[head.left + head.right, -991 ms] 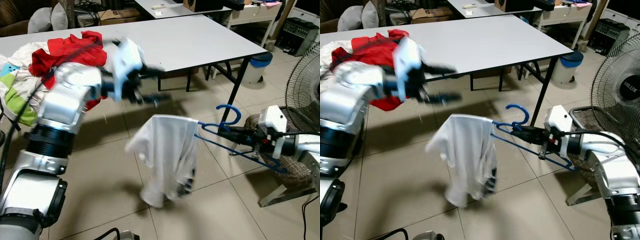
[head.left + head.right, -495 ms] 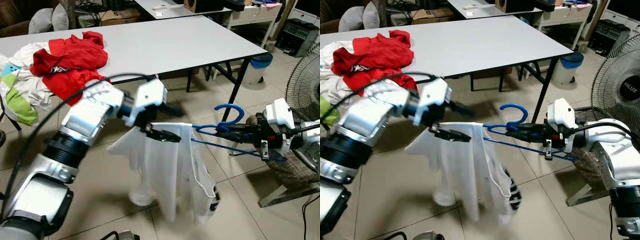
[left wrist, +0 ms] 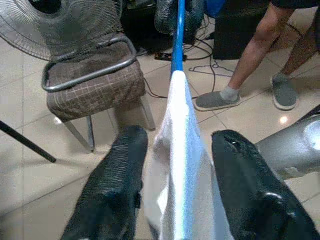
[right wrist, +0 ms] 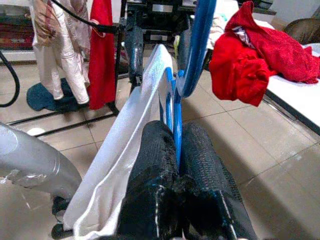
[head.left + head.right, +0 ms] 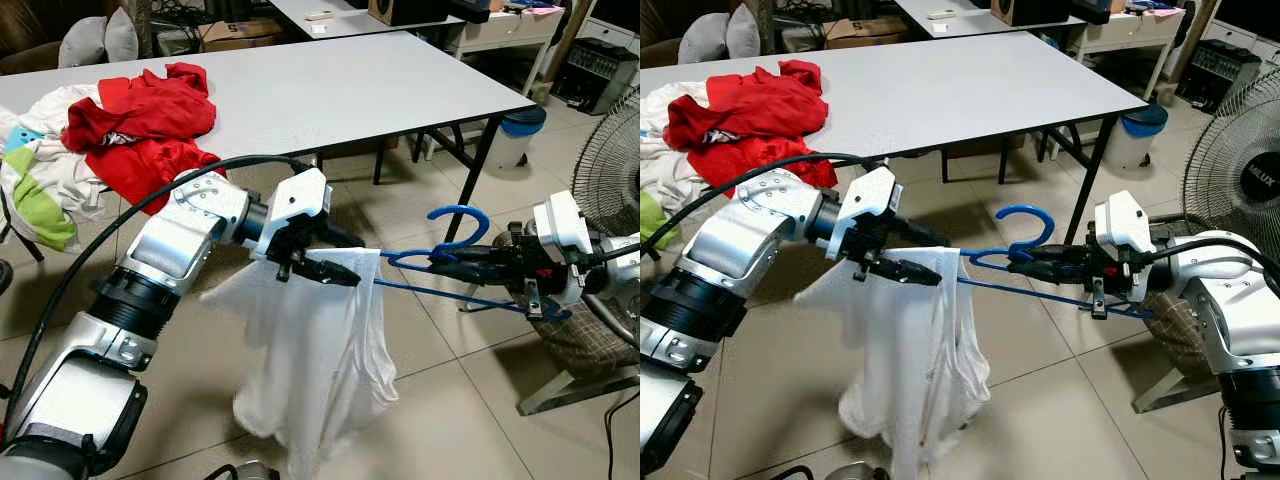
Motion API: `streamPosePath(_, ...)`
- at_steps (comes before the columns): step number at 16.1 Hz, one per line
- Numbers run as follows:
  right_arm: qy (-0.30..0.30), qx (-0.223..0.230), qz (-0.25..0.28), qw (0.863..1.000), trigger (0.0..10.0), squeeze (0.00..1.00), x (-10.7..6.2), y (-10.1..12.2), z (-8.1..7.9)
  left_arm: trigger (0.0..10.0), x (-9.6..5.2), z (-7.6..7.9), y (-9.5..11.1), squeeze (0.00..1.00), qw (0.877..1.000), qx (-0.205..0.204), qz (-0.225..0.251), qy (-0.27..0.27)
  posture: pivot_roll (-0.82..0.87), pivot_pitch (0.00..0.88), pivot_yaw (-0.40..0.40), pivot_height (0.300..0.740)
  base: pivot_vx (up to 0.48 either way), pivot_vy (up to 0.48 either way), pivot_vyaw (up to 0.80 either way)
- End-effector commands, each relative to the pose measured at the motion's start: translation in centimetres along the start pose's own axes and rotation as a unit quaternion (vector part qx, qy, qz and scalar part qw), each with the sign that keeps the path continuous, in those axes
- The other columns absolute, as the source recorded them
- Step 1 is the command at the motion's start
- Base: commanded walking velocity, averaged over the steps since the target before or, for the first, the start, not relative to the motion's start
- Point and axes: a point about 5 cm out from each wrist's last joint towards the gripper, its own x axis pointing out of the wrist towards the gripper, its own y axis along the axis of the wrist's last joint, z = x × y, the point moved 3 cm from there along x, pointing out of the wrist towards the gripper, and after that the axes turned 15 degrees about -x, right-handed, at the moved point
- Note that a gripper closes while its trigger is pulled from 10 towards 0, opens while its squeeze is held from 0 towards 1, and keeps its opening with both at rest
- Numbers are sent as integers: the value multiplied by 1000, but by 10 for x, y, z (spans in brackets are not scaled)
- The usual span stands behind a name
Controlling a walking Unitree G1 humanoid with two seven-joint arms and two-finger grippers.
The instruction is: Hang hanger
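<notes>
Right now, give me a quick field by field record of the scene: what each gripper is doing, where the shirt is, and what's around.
Right gripper: shut on the blue plastic hanger, held level
Left gripper: fingers apart, astride the hanger's far end
White shirt: draped over that end, hanging down to just above the tiled floor
Red clothes: piled on the white table
Standing fan: to the robot's right

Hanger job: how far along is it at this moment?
Done: the white garment drapes over one end of the blue hanger. In hand: the right gripper clamps the hanger near its hook, while the left gripper straddles the garment's top, open. Left: hanging it on a rail.
</notes>
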Motion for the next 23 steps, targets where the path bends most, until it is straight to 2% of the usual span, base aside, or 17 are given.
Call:
streamPosePath(1,4,-18,15,1000,10000,0,0,12,6,0,-4,1,-1,0,1000,-8,0,-3,-89,0,22,740,0,0,0)
streamPosePath(10,12,-13,22,1000,10000,0,0,16,8,0,-6,-3,-6,0,1000,-26,0,3,-93,0,19,740,0,0,0)
streamPosePath(14,17,5,25,1000,10000,0,0,16,10,0,-5,-2,-6,0,1000,-30,8,5,-93,0,20,740,0,0,0)
streamPosePath(15,11,9,25,1000,10000,376,0,16,11,0,-5,-2,-6,0,999,-31,11,6,-93,0,20,740,0,0,0)
streamPosePath(16,5,12,25,1000,10000,1000,-1,16,13,0,-5,-2,-5,0,999,-32,14,8,-92,0,21,740,0,0,0)
streamPosePath(18,-24,22,23,999,10000,1000,-4,13,20,0,-6,-3,-6,0,999,-36,20,13,-92,0,24,740,0,0,0)
streamPosePath(20,-52,9,17,998,10000,1000,-9,13,27,0,-7,-4,-8,0,999,-40,19,22,-88,0,25,740,0,0,0)
streamPosePath(21,-79,7,15,997,10000,1000,-19,17,34,0,-10,-9,-15,0,998,-44,13,45,-86,0,24,740,0,0,0)
streamPosePath(22,-116,14,52,992,10000,1000,-39,34,41,0,-14,-19,-26,0,994,-49,5,97,-82,0,23,740,0,0,0)
streamPosePath(23,-124,12,66,990,10000,1000,-44,41,42,0,-16,-23,-29,0,992,-48,1,116,-81,0,23,740,0,0,0)
